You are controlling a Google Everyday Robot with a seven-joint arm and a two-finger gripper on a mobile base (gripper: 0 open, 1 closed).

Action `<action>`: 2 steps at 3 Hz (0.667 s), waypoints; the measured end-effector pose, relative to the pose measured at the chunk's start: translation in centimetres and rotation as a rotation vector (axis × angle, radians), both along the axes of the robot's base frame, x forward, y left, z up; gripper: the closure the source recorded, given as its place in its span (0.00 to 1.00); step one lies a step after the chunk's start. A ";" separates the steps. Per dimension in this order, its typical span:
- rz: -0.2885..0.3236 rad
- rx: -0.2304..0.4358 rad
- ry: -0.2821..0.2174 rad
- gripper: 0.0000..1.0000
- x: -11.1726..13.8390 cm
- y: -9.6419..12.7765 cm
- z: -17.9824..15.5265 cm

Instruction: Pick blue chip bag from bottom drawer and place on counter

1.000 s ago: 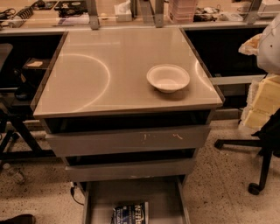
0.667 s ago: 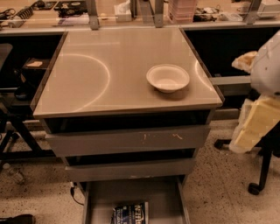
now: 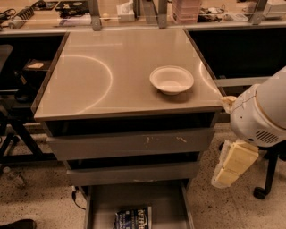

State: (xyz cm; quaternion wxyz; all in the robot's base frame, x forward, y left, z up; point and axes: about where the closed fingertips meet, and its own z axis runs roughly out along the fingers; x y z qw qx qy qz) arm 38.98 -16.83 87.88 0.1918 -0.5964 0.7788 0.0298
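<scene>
The blue chip bag point(image 3: 133, 218) lies flat in the open bottom drawer point(image 3: 166, 201), near its front and left of the middle; the frame's bottom edge cuts it off. The counter point(image 3: 107, 71) above holds only a white bowl point(image 3: 171, 79) on its right side. My gripper point(image 3: 227, 175) hangs at the right of the cabinet, beside the drawer fronts, below the white arm housing point(image 3: 261, 112). It is well right of the bag, higher than it, and holds nothing that I can see.
Two shut grey drawer fronts point(image 3: 129, 143) sit above the open drawer. A cluttered bench with metal posts point(image 3: 161, 11) runs behind the counter. A chair base with a caster point(image 3: 261, 190) stands at the right, and dark legs point(image 3: 13, 134) at the left.
My arm has swung left and down, from the right edge of the view toward the cabinet's right side. The bag, bowl and drawer have not moved.
</scene>
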 end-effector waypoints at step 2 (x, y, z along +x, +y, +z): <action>0.030 0.062 0.044 0.00 -2.0 3.6 -5.6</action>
